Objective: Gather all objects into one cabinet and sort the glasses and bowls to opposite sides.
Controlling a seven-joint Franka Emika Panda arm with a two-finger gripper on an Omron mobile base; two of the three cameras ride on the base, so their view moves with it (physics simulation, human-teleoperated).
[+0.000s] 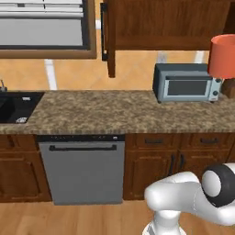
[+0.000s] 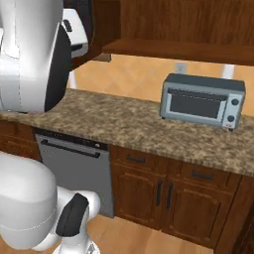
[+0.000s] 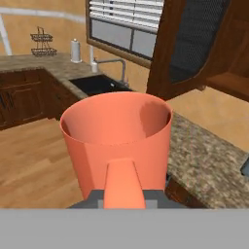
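Observation:
A salmon-orange mug (image 3: 116, 138) sits right in front of the hand camera, upright, its handle turned toward me and its inside empty. My gripper (image 3: 124, 199) is shut on it at the handle side, and the fingertips are mostly hidden behind the mug. The same mug (image 1: 223, 56) hangs at the right edge of the left base view, above the counter and just below the cabinet (image 1: 170, 23). The cabinet's door (image 3: 192, 44) with a black panel inset stands open, and a shelf board (image 3: 228, 83) shows at the right. The bowls are out of view.
A grey toaster oven (image 1: 186, 82) (image 2: 203, 101) stands on the speckled counter (image 1: 101, 112) under the cabinet. A black sink (image 1: 16, 105) with a faucet (image 3: 114, 65) lies to the left, below a window. A dishwasher (image 1: 82, 170) and drawers sit under the counter.

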